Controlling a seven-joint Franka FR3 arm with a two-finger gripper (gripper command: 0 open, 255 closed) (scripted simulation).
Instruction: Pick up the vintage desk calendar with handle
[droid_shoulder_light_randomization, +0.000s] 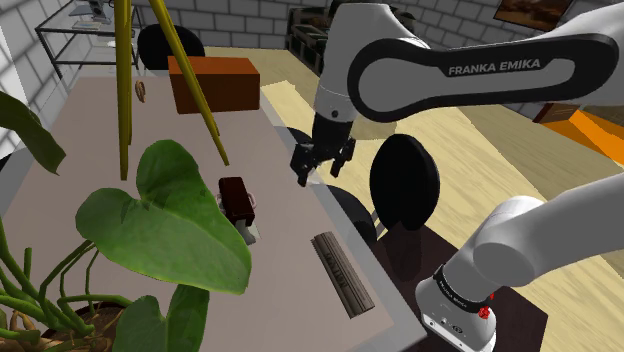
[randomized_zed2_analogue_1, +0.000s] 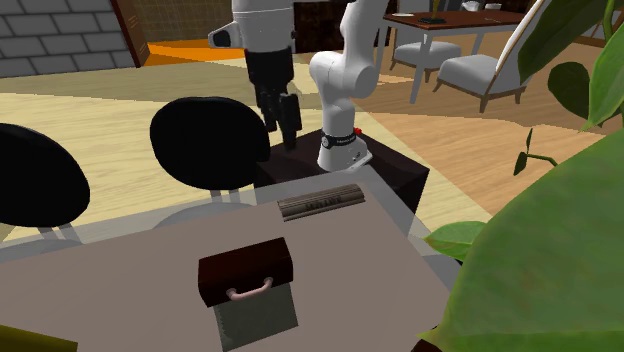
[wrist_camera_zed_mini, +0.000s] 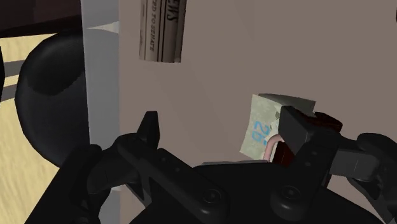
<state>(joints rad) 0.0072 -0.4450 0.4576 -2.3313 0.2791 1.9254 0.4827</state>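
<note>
Gripper (droid_shoulder_light_randomization: 320, 172), fingers spread, hovered near the table (droid_shoulder_light_randomization: 290, 215) edge. A straight descent (calendar (droid_shoulder_light_randomization: 237, 197) lay aside) would likely miss.

desk (droid_shoulder_light_randomization: 285, 215): its edge sits under my end effector (droid_shoulder_light_randomization: 321, 172) | long lettered block (droid_shoulder_light_randomization: 342, 272): near it, along the desk edge | brown box (droid_shoulder_light_randomization: 213, 83): well apart, farther up the desk | round black chair (droid_shoulder_light_randomization: 403, 183): just beside it, off the desk | green plant (droid_shoulder_light_randomization: 165, 225): across the desk from it
</note>
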